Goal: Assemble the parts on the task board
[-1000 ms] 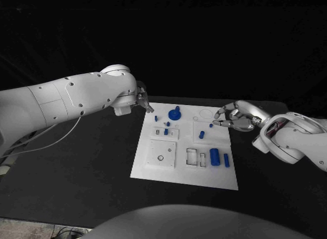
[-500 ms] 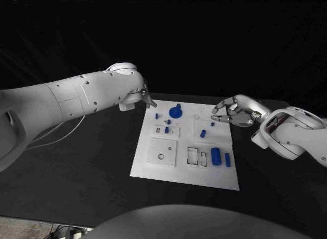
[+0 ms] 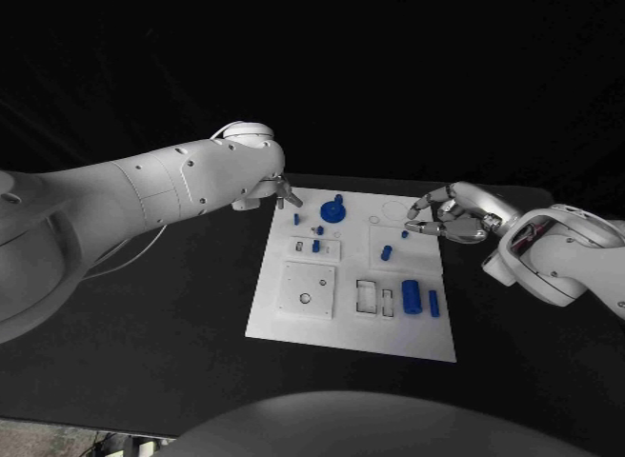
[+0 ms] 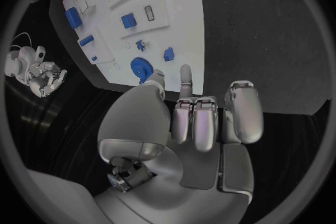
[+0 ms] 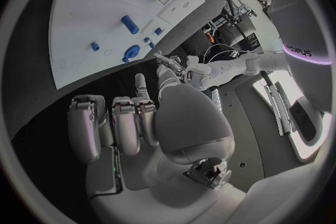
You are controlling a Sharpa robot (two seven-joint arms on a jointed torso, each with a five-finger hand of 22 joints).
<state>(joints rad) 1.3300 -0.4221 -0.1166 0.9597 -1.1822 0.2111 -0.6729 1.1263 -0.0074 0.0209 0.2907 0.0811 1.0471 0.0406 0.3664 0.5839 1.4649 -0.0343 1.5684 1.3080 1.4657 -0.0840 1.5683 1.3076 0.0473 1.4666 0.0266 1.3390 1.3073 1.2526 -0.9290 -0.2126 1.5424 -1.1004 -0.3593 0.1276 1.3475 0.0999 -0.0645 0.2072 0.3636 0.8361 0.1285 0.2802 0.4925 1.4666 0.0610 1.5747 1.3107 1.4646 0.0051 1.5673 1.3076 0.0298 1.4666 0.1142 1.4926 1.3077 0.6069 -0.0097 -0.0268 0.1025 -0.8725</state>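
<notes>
Across the middle of the black table [image 3: 148, 314] lies the task board [image 3: 312, 319], blue parts [image 3: 412, 297] spread over it and a gear-like part [image 3: 334, 213] toward its 12 o'clock end. At about 11 o'clock of the board the left hand [image 3: 280, 193] hovers, fingers curled together on nothing. At roughly 2 o'clock the right hand [image 3: 448, 214] hangs over the board's edge, fingertips drawn close; whether they pinch something, I cannot tell.

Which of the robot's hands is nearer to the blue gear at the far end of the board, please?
The left. The left hand hovers at the board's far-left corner, close beside the blue gear; the right hand is off the board's right edge, farther away.
</notes>
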